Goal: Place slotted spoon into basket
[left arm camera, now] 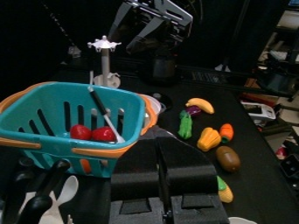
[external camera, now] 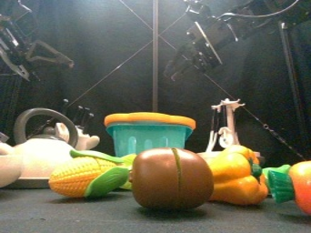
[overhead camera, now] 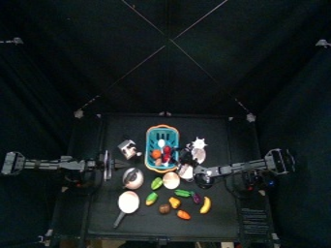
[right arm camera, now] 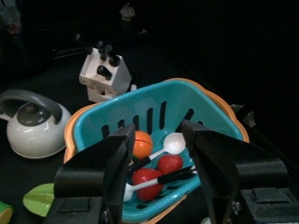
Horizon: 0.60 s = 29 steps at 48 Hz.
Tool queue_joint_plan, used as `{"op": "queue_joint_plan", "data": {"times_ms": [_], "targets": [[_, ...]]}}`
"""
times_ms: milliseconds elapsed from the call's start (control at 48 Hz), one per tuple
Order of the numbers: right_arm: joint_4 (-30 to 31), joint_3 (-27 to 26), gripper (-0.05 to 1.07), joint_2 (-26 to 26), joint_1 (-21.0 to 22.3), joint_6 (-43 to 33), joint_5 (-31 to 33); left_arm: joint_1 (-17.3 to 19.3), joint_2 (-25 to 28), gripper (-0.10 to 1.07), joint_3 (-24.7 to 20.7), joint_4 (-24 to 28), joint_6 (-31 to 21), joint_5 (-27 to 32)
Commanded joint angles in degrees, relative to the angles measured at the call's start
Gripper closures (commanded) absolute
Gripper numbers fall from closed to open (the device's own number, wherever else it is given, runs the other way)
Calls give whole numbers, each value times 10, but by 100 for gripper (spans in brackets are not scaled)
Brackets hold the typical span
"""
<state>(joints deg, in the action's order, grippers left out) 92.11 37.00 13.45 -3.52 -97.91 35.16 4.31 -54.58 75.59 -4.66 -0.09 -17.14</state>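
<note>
- Teal basket [right arm camera: 176, 114] with an orange rim sits at table centre, behind the toy food row; red and orange round pieces lie in its bottom.
- Slotted spoon [right arm camera: 167, 147], white, is inside the basket: bowl end up, handle slanting down among the red pieces toward the near wall.
- Right gripper [right arm camera: 159, 157] hangs just above the basket's near rim, jaws spread wide, nothing between them; the spoon shows in the gap, but contact can't be confirmed.
- Left gripper [left arm camera: 163, 171] is raised beside the basket, fingers pressed together, holding nothing visible.
- Kettle [right arm camera: 33, 122] and white knife block [right arm camera: 105, 72] stand to one side of the basket; corn [external camera: 91, 177] and a brown piece [external camera: 173, 178] lie in front.
</note>
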Motion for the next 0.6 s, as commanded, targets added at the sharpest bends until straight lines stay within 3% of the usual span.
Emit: {"op": "queue_joint_plan", "data": {"times_ms": [0, 583], "targets": [[-4, -4, 19, 17, 3, 0, 2, 2, 4, 99, -8, 0, 0, -5], [-38, 29, 19, 71, -2, 4, 5, 2, 4, 99, -7, 1, -1, -5]]}}
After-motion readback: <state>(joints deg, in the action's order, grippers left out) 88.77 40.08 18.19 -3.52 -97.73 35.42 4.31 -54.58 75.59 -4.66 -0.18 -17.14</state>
